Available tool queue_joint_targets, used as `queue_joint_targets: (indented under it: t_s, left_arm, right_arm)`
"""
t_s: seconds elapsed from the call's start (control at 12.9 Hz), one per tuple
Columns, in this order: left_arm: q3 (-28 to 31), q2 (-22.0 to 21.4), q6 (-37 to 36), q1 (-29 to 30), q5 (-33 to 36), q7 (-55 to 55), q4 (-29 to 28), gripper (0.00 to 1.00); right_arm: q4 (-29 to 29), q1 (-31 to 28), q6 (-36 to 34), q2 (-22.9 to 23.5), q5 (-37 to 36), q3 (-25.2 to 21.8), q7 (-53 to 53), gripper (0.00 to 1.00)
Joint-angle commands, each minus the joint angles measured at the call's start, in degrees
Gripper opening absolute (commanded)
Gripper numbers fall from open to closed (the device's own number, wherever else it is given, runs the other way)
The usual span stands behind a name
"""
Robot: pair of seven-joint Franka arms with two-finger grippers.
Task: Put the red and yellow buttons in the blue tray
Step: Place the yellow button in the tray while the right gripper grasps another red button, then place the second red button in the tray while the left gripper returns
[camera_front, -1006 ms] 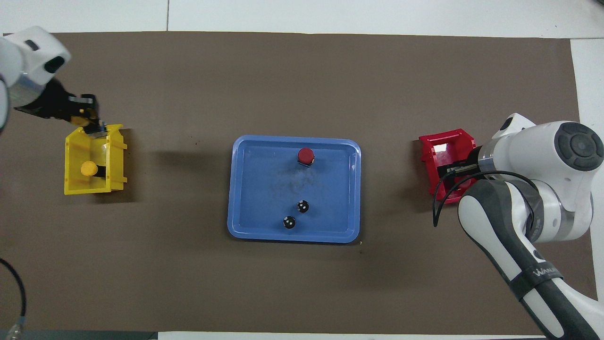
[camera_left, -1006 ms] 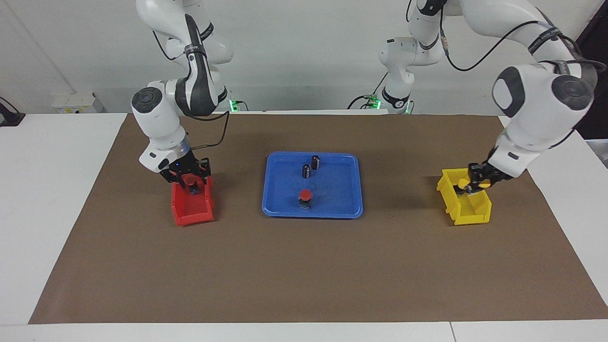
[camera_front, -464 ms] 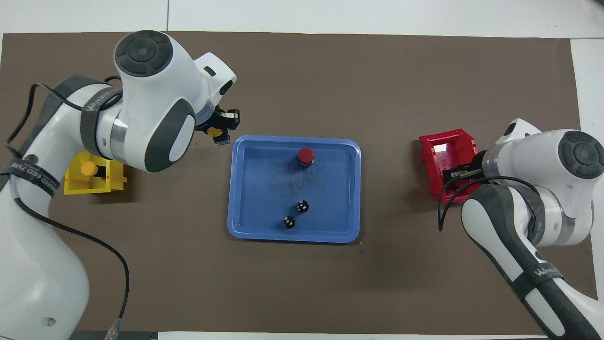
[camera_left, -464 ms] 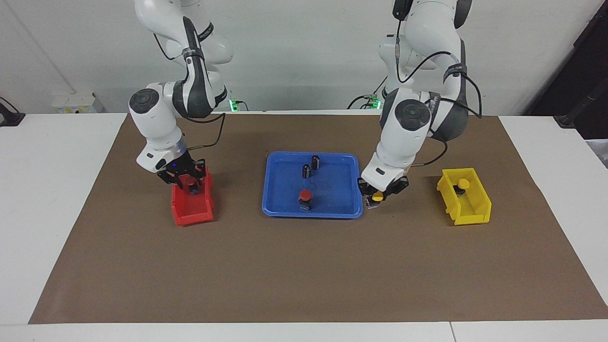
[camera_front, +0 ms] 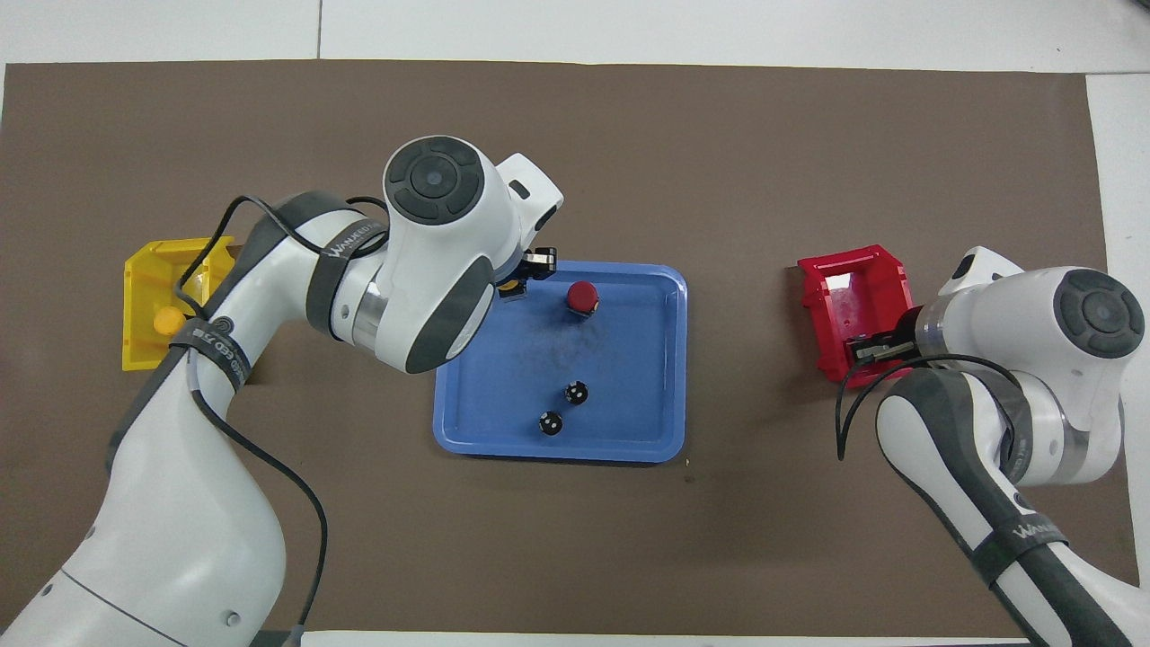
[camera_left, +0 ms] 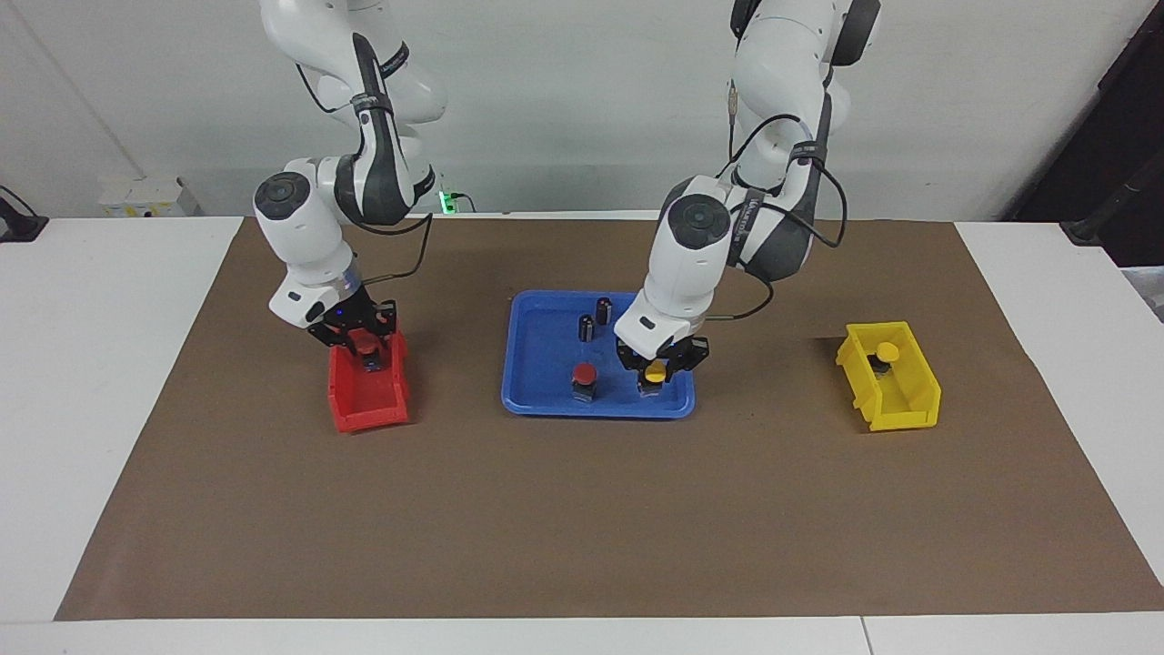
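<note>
The blue tray (camera_left: 546, 364) (camera_front: 629, 359) lies mid-table. One red button (camera_left: 583, 375) (camera_front: 582, 295) stands in it, in the half farther from the robots. My left gripper (camera_left: 656, 375) (camera_front: 521, 277) hangs low over the tray beside that button, shut on a yellow button (camera_left: 655, 370) (camera_front: 510, 288). Whether its base touches the tray floor I cannot tell. My right gripper (camera_left: 364, 351) (camera_front: 864, 349) sits in the red bin (camera_left: 368, 400) (camera_front: 849, 279), closing on a red button (camera_left: 364, 344). Another yellow button (camera_left: 887, 351) (camera_front: 167, 320) lies in the yellow bin (camera_left: 896, 391) (camera_front: 144, 270).
Two dark capless cylinders (camera_left: 604, 309) (camera_front: 576, 392) stand in the tray's half nearer the robots. A brown mat (camera_left: 582, 509) covers the table. The red bin is toward the right arm's end, the yellow bin toward the left arm's end.
My left arm swung from the yellow bin to the blue tray, carrying the yellow button. My right gripper is closing on the red button in the red bin.
</note>
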Motion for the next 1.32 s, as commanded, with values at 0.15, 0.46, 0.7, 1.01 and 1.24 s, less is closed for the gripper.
queue_joint_targets:
  t_s: [0.15, 0.46, 0.7, 1.01, 1.24]
  left_arm:
    - [1.1, 0.5, 1.7, -1.2, -1.0, -0.6, -2.0, 0.18]
    - [1.4, -3.5, -6.1, -0.4, -0.8, -0.6, -1.1, 0.88]
    - [1.7, -13.3, -17.5, 7.1, -0.7, 0.3, -1.1, 0.92]
    - [1.9, -17.2, -22.3, 24.0, -0.3, 18.2, -1.5, 0.92]
    - [2.0, -17.6, -17.6, 34.8, -0.3, 31.2, -4.1, 0.89]
  right_arm:
    - [3.0, -1.5, -2.4, -0.5, 1.2, 0.5, -2.4, 0.25]
    - [23.3, 2.2, -18.8, 6.4, 1.2, 1.4, 6.3, 0.26]
    - [28.1, 11.0, -16.9, 9.1, 1.6, 1.5, 27.2, 0.26]
    - [28.3, 22.3, -7.6, 14.8, 1.3, 1.5, 44.5, 0.25]
    - [28.1, 25.9, -5.4, 18.2, 0.5, 1.4, 46.5, 0.26]
